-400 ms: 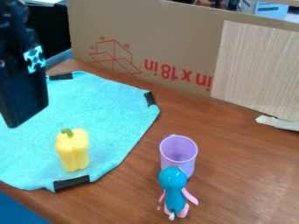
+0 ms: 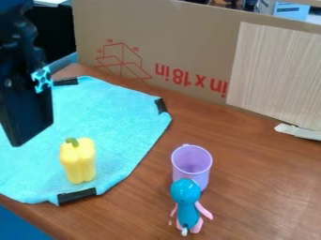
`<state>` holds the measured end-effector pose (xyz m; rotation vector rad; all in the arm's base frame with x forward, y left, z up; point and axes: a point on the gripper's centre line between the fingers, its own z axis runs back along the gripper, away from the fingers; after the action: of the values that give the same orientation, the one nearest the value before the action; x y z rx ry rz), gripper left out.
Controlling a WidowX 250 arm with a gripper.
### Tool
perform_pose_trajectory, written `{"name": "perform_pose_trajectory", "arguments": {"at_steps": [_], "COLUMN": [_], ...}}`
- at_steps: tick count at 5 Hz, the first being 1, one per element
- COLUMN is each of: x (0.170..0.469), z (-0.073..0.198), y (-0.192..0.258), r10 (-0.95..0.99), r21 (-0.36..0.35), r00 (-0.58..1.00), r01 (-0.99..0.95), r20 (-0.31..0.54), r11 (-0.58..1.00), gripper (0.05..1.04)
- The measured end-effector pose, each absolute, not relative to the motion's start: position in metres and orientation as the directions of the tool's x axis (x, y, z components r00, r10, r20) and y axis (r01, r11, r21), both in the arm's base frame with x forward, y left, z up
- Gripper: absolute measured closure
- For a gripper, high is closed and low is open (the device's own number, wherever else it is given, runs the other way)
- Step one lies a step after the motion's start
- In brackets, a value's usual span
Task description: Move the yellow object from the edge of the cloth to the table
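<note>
On a brown wooden table [image 2: 251, 178], a bright turquoise cloth [image 2: 125, 126] lies spread across the left side. Standing upright on it, near its lower edge, is a yellow toy bell pepper [image 2: 79, 164] with a short green stem on top. Just beside the pepper, toward me, a strip of black tape [image 2: 76, 195] crosses the cloth's edge; two more black strips mark the far edge and the right-hand corner.

At the upper left, the robot's black gripper [image 2: 20, 137] hangs down over the cloth, above and to the left of the pepper and apart from it. From where I stand, I cannot tell whether it is open or closed.

To the right of the cloth, on the bare wood, a lilac cup [image 2: 191, 164] stands with its mouth up. In front of it is a small teal figure [image 2: 187, 208] with a round head and pink arms and legs, overlapping the cup's lower part.

Along the back rises a cardboard panel [image 2: 169, 37] with upside-down red printing and a line drawing. A pale wood-grain board [image 2: 276, 75] covers its right side, and a whitish strip [image 2: 298, 131] lies at the board's foot.
</note>
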<state>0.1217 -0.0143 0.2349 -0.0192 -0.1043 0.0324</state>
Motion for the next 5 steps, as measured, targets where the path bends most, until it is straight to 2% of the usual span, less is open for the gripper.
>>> {"name": "perform_pose_trajectory", "arguments": {"at_steps": [2, 3, 5], "x": [0.135, 0.144, 0.165], "z": [0.214, 0.193, 0.154], "y": [-0.006, 0.001, 0.023], "r10": [0.049, 0.057, 0.089], "r21": [0.027, 0.054, 0.132], "r00": [0.995, 0.995, 0.979], "r01": [-0.052, -0.061, -0.114], "r20": [0.09, 0.08, 0.181], "r11": [0.998, 0.997, 0.985], "gripper": [0.082, 0.082, 0.082]}}
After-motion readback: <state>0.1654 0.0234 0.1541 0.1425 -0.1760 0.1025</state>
